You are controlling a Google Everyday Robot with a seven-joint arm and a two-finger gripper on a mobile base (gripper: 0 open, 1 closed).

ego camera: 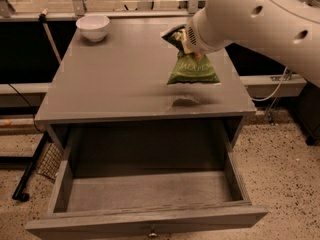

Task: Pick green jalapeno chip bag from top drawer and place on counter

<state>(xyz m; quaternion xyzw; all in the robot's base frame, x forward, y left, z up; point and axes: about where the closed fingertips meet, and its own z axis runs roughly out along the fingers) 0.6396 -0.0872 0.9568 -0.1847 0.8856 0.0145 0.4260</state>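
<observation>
The green jalapeno chip bag (192, 70) hangs above the right part of the counter (120, 79), clear of the surface, with its shadow just below it. My gripper (186, 40) holds the bag around its middle; the fingers are mostly hidden behind the bag and the white arm. The top drawer (150, 196) is pulled fully open below the counter and nothing shows inside it. Its small metal knob (152, 232) shows at the front panel's centre.
A white bowl (93, 27) stands at the counter's back left corner. A low rail and cables run behind the cabinet. A black stand (30, 174) and mesh basket sit on the speckled floor at the left.
</observation>
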